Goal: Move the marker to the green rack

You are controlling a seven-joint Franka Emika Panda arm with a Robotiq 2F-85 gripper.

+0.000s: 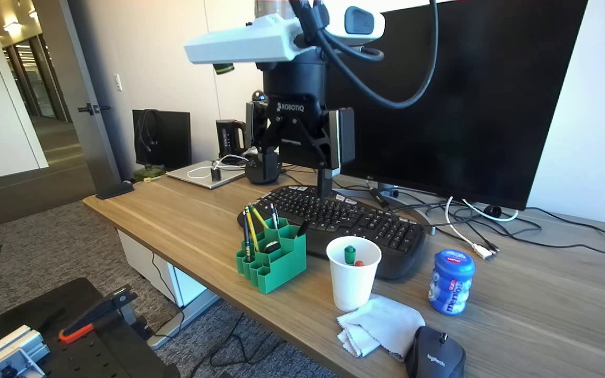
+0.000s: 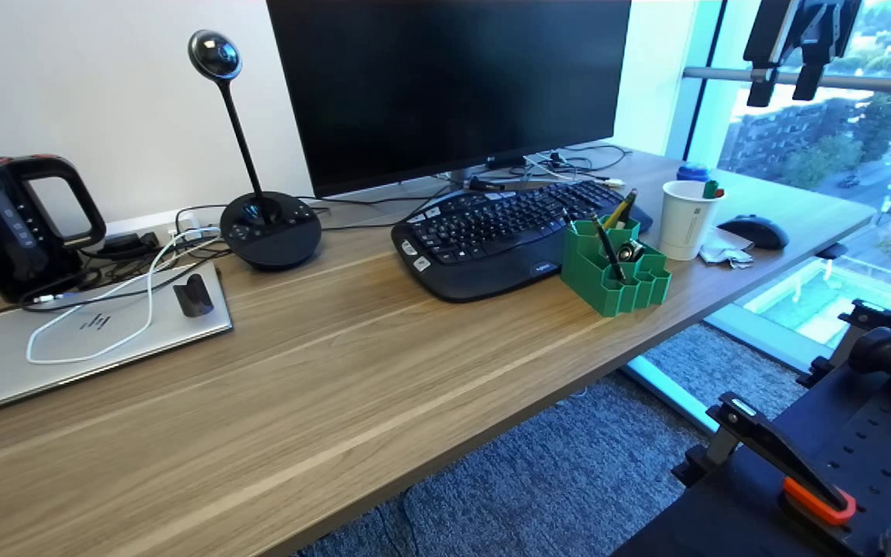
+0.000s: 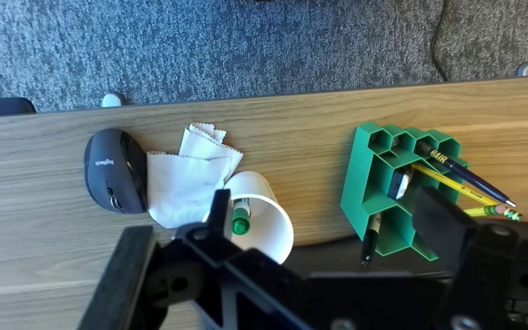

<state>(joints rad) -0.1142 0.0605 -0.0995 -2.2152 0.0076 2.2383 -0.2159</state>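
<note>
In an exterior view the black two-fingered gripper (image 2: 785, 85) is cut off at the upper right; its fingers (image 1: 325, 185) are spread wide. In the wrist view its blurred bulk crosses the lower part of the frame, hiding part of a white paper cup (image 3: 271, 227) near the centre and of a bright green plastic rack (image 3: 354, 185) at right. The cup holds a green-capped, pale-barrelled marker (image 3: 241, 217), its lower end out of sight. The rack's open-topped compartments hold yellow pencils (image 3: 452, 184), a dark blue lettered pen (image 3: 475, 178), a dark-and-white block (image 3: 400, 182) and a slim black-capped marker (image 3: 370, 243), tilted out over the edge. Which marker the task means cannot be told. A small red tip (image 1: 359, 263) in the cup shows only in the exterior views. A blue plastic gum jar (image 1: 452, 283) is whole at lower right in an exterior view, with a dark computer mouse (image 1: 434, 357) cut off below it; at upper right in an exterior view, only its lid (image 2: 691, 172) shows behind the cup.
</note>
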